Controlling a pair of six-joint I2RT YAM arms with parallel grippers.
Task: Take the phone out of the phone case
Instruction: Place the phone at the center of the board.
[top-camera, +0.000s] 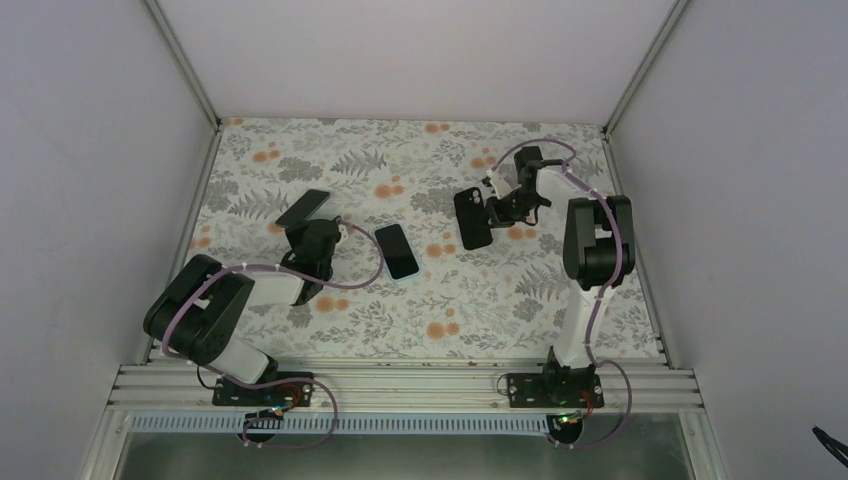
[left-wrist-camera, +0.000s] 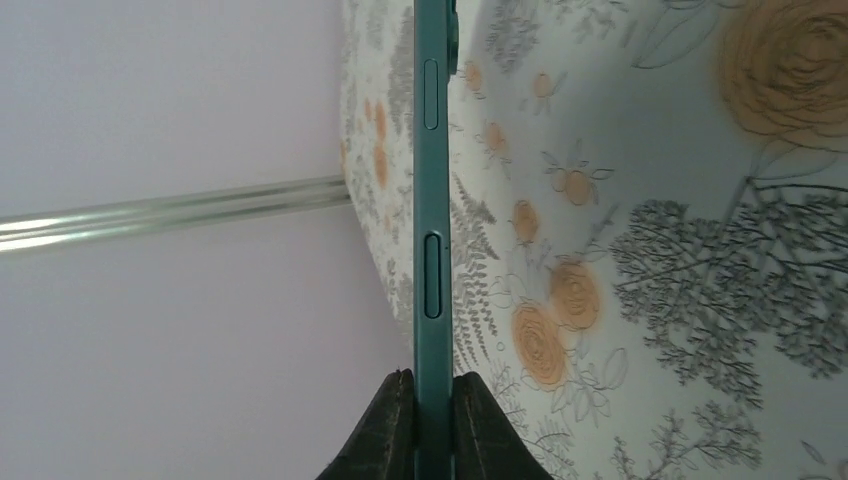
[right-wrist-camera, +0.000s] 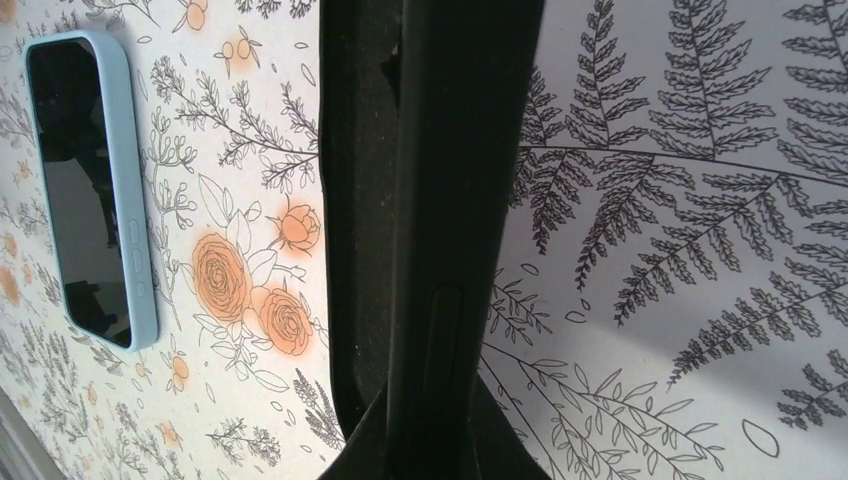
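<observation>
My left gripper (top-camera: 303, 226) is shut on a thin teal phone (top-camera: 303, 207) and holds it off the table at the left. In the left wrist view the phone (left-wrist-camera: 432, 200) stands edge-on, side buttons showing, pinched between my fingers (left-wrist-camera: 385, 430). My right gripper (top-camera: 503, 209) is shut on a black phone case (top-camera: 472, 218) at the right and holds it apart from the phone. In the right wrist view the case (right-wrist-camera: 440, 180) runs edge-on up from my gripper (right-wrist-camera: 430, 435).
A second phone in a light blue case (top-camera: 397, 250) lies screen-up on the floral tablecloth between the arms; it also shows in the right wrist view (right-wrist-camera: 90, 190). White walls with metal rails (top-camera: 185, 60) enclose the table on three sides.
</observation>
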